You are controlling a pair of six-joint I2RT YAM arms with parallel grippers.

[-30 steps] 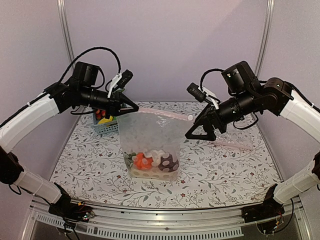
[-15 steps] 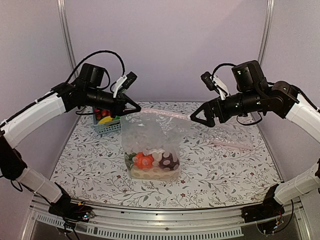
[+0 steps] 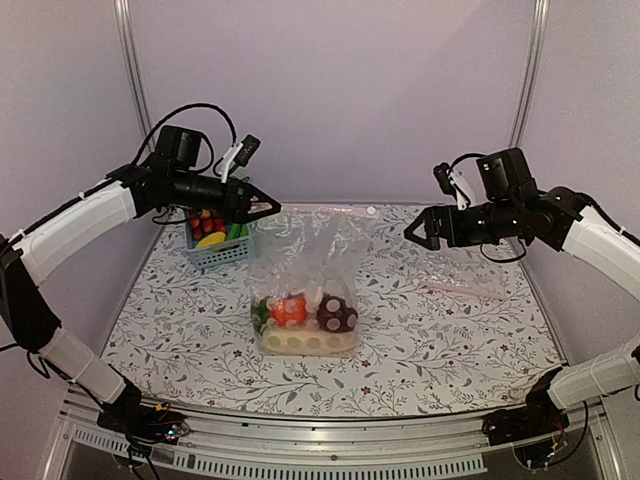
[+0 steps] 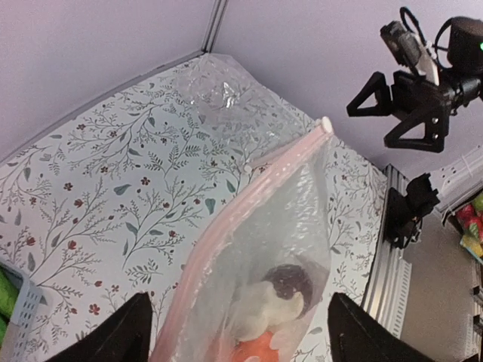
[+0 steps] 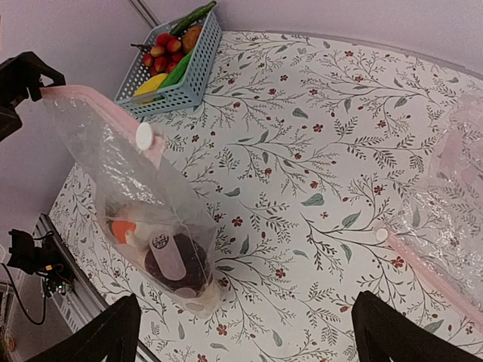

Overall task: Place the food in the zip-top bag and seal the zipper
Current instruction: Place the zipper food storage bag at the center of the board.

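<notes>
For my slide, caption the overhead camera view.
Left end effector has just released a crinkly clear plastic bag of toy produce upright; right end effector open, apart.

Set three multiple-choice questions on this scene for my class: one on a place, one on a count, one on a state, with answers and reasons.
1. Where on the table is the blue basket?
A. Front right corner
B. Back left
C. Dead centre

2. How many clear plastic bags are in view?
A. One
B. Four
C. Two

3. What state is the right hand in?
A. Open, holding nothing
B. Shut on the basket
C. Shut on an orange toy

Answers:
1 B, the basket sits far left by the back wall.
2 C, the zip-top bag with the food is upright mid-table and a second bag lies flat to its right.
3 A, its jaws stand apart in the air, touching nothing.
</notes>
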